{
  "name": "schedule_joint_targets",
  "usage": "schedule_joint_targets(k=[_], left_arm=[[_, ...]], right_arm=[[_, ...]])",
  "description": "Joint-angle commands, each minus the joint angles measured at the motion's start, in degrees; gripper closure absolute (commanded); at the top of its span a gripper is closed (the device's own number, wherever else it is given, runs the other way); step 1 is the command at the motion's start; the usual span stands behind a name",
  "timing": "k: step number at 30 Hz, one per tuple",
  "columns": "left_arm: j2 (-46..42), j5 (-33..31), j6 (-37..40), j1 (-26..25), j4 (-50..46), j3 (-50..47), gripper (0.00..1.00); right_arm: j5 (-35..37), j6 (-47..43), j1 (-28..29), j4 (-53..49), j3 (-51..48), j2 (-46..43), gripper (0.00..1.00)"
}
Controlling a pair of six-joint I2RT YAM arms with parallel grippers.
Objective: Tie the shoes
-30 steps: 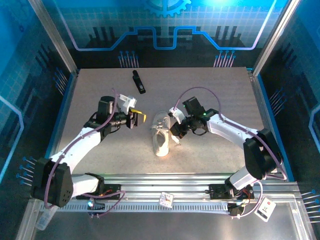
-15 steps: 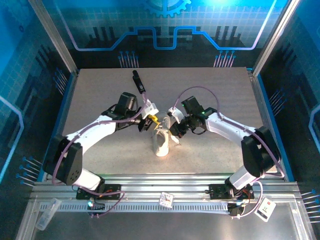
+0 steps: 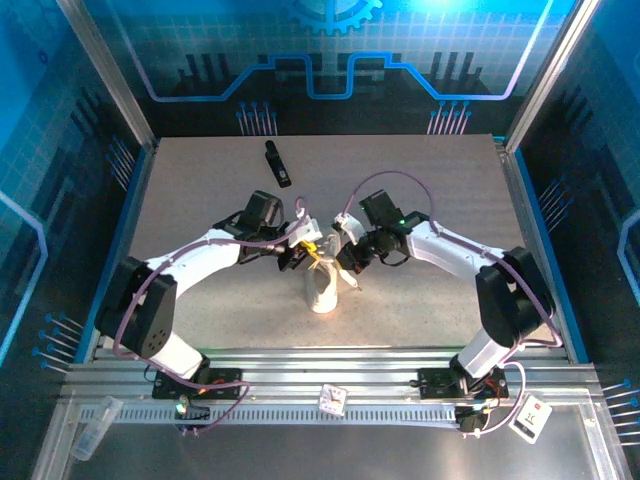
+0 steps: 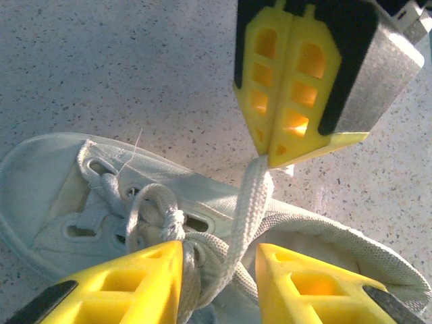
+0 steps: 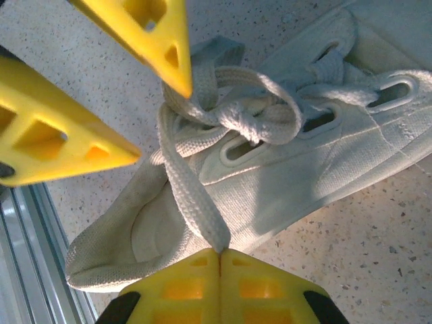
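Observation:
The white shoe (image 3: 322, 288) lies mid-table with its heel toward the near edge. A first knot (image 4: 173, 220) sits over its eyelets. My right gripper (image 5: 220, 254) is shut on the end of a flat off-white lace (image 5: 192, 196), which runs taut from the knot. My left gripper (image 4: 219, 270) hovers open over the shoe's throat (image 4: 61, 202). That taut lace (image 4: 250, 202) passes between its yellow fingers (image 4: 145, 283) without being pinched. In the top view the left gripper (image 3: 305, 250) and the right gripper (image 3: 345, 262) meet over the shoe's laces.
A small black bar-shaped object (image 3: 277, 163) lies at the back left of the speckled table (image 3: 440, 190). Metal rails (image 3: 330, 365) run along the near edge, and blue walls enclose the other sides.
My left arm has swung right, from beside the shoe to over its laces, with its jaws narrowing a little. The right gripper has kept hold of the lace and barely shifted.

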Motion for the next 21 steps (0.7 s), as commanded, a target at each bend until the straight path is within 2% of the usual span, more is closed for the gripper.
schedule_joint_targets(k=[1,7,13,16,18,21], left_arm=[[1.0,-1.4,3.3,-1.1,-1.5,0.5,0.67],[2.1,-2.6,3.7,-1.6,-1.4,0.7,0.72],[1.9,-2.9,3.5,-1.7,-1.6,0.6,0.93],[1.3,-3.0,3.4,-1.8,-1.2,0.2,1.00],[1.0,-3.2,3.4,-2.0,-1.0,0.0,1.00],[0.8,-3.7,3.4,-2.5,-1.0,0.0,1.00]], right_arm=[[-1.6,0.5,-0.4,-1.2,1.8,1.0,1.00],[-1.8,0.5,-0.6,-1.3,1.9,0.9,1.00],[-2.7,0.8,-0.9,-1.0,2.1,1.0,1.00],[-2.9,1.2,-1.2,-0.9,2.3,0.9,0.86],[-3.6,2.0,-1.9,-0.6,2.5,0.7,0.77],[-4.6,3.3,-3.4,0.1,3.3,0.8,0.76]])
